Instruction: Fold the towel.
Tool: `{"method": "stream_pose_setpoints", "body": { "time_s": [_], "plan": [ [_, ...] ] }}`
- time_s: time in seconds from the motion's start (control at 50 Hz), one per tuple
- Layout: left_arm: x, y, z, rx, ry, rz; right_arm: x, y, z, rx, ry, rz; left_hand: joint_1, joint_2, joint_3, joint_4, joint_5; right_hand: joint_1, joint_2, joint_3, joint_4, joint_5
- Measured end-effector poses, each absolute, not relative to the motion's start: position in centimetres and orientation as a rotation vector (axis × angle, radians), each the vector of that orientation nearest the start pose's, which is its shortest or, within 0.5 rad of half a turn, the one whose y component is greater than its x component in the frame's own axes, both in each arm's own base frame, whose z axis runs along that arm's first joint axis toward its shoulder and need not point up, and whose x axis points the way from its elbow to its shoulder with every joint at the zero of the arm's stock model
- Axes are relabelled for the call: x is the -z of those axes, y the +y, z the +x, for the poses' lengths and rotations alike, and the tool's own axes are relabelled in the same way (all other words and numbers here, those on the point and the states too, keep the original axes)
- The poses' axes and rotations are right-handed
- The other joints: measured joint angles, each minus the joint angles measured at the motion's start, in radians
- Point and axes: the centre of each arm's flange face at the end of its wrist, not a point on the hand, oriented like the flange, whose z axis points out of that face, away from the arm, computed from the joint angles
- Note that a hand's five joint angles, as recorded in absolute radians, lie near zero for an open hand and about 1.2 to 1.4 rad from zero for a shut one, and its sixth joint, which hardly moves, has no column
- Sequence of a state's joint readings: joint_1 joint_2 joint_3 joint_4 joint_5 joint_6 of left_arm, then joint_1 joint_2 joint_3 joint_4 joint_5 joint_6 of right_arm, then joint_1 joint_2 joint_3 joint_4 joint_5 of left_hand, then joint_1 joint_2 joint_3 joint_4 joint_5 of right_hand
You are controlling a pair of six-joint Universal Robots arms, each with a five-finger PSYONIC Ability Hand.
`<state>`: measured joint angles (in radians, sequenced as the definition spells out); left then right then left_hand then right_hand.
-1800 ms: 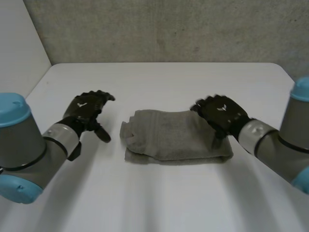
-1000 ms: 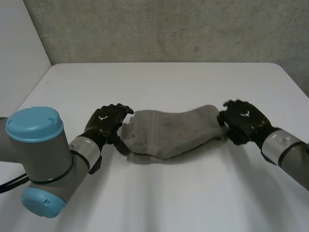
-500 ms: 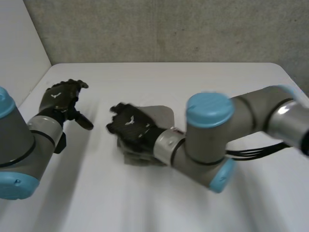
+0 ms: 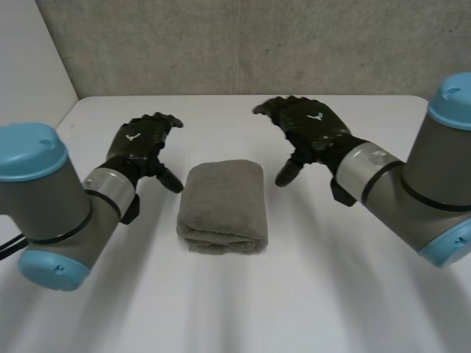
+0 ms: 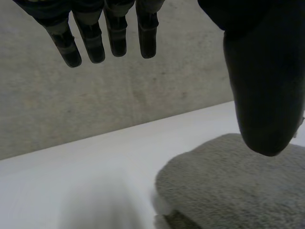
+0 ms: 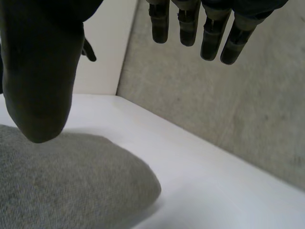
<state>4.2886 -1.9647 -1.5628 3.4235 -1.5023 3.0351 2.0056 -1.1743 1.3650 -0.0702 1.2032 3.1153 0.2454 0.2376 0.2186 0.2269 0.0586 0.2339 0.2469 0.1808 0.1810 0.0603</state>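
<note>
Left arm [image 4: 55, 202] and right arm [image 4: 412, 184]: light-blue elbow caps nearest the camera, one each side. Both forearms run fwd and inward over the white table [image 4: 221, 309].

Towel [image 4: 222, 206]: grey, folded into a compact thick block, flat on the table at ctr, between the two hands. Rolled fold edge faces the near side.

Left hand [image 4: 140, 151]: just beside the towel's far left corner, not touching it. Back of hand up, fingers [image 5: 90, 43] straight and spread, thumb [image 5: 262, 95] angled down twd the towel. Fingers and thumb well apart, nothing held.

Right hand [image 4: 309, 129]: near the towel's far right corner, clear of the cloth, set slightly farther back than the left hand. Fingers [image 6: 190, 24] extended fwd, thumb [image 6: 40, 81] pointing down. Hand spread wide, nothing held.

Far side: table edge meets a grey concrete wall [image 4: 257, 44].
</note>
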Motion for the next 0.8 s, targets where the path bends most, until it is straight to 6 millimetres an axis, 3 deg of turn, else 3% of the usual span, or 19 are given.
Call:
{"method": "stream_pose_setpoints", "body": {
  "time_s": [0.04,0.12,0.24,0.4,0.64,0.74,0.8],
  "plan": [
    [-19.8,-28.5,-28.4,2.298,2.658,0.530,-23.1,-28.1,30.4,1.604,1.894,-0.725,0.000,0.000,0.000,0.000,0.000,0.000,0.000,0.000,0.000,0.000],
    [-18.2,-28.9,-29.2,2.227,2.720,0.565,-19.1,-29.3,30.3,1.456,1.985,-0.639,0.000,0.000,0.000,0.000,0.001,0.000,-0.001,0.000,0.000,0.000],
    [-15.8,-29.1,-29.4,2.111,2.793,0.579,-14.8,-29.4,31.2,1.305,2.057,-0.575,0.000,0.000,0.000,0.000,0.001,0.000,-0.001,0.000,0.000,0.000],
    [-13.3,-28.8,-29.2,1.999,2.851,0.585,-11.8,-28.5,33.3,1.205,2.074,-0.574,0.000,0.000,0.000,0.000,0.001,-0.001,-0.001,0.000,0.000,0.000],
    [-11.6,-28.8,-29.2,1.931,2.878,0.589,-10.7,-29.1,34.3,1.292,2.101,-0.648,0.000,0.000,0.000,0.000,0.000,-0.002,-0.001,0.000,0.000,-0.002],
    [-12.7,-29.3,-29.1,1.981,2.848,0.580,-12.0,-29.3,34.1,1.367,2.101,-0.715,0.000,0.000,0.000,0.000,0.000,-0.003,-0.001,0.000,0.000,-0.002],
    [-14.5,-29.6,-29.1,2.049,2.808,0.576,-14.0,-29.3,33.7,1.419,2.085,-0.738,0.000,0.000,0.000,0.000,0.000,-0.004,-0.001,0.000,0.000,-0.002]
  ]
}}
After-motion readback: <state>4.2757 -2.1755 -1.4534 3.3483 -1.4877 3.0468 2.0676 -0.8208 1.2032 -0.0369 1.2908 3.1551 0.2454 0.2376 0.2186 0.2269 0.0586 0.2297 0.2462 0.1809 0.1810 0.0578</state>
